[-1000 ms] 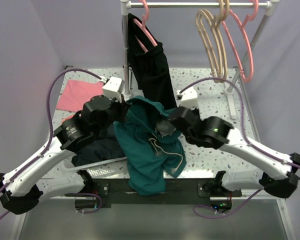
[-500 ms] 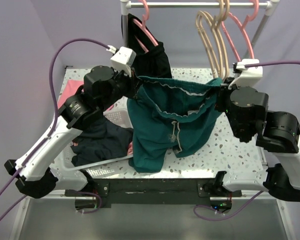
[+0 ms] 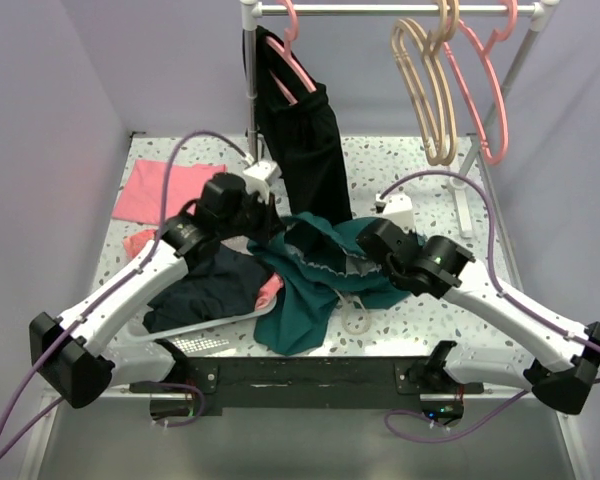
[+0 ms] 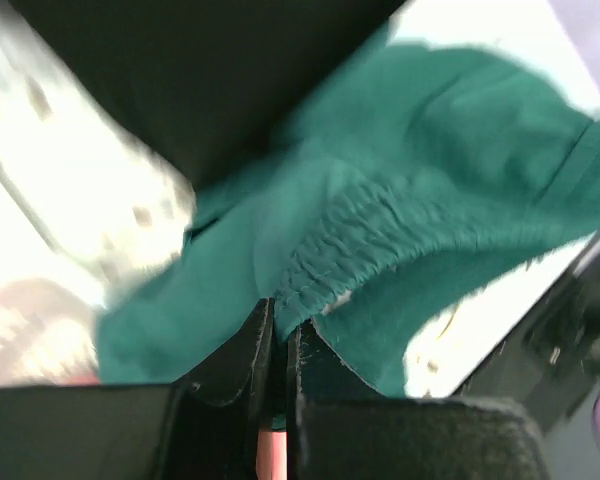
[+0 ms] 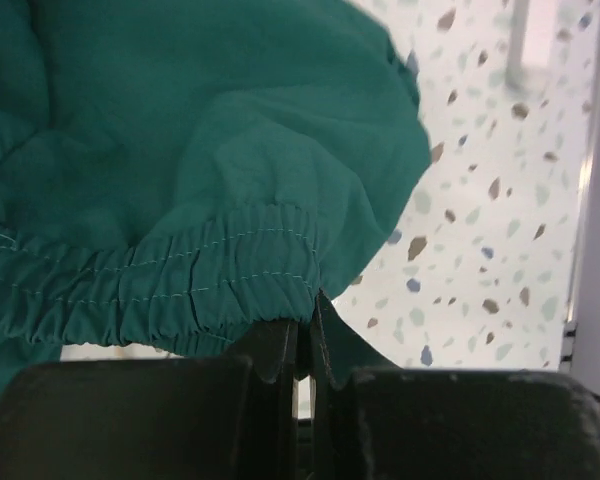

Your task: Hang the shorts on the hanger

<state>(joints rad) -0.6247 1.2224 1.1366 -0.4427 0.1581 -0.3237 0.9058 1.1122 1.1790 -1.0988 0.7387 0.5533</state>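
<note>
Lavender walls close in on three sides of a speckled terrazzo table (image 3: 435, 200), and a metal rail (image 3: 380, 9) runs across the back at twelve o'clock. From that rail hangs a long black garment (image 3: 302, 135) just left of centre, and over at one o'clock the tan hangers (image 3: 427, 95) dangle side by side, a pink hanger (image 3: 487, 95) right beside them. At ten o'clock a pink cloth (image 3: 165, 188) lies flat on the tabletop, and at eight o'clock a white basket (image 3: 195, 340) holds a dark navy garment (image 3: 205, 285). Now to the middle of the table, where the shorts (image 3: 305, 295) are slung low between the two arms, teal fabric sagging onto the surface toward six o'clock, well apart from those tan hangers. The left gripper (image 4: 280, 332) has its fingers pinched tight on the gathered elastic waistband, with only a sliver between them where the fabric sits. The right gripper (image 5: 305, 318) is clamped hard on the stitched waistband at the other end, fingers pressed together with cloth bunched above them. Both grips sit at the centre of the table, left at about ten o'clock of the shorts, right at about two, and the waistband droops between them.
</note>
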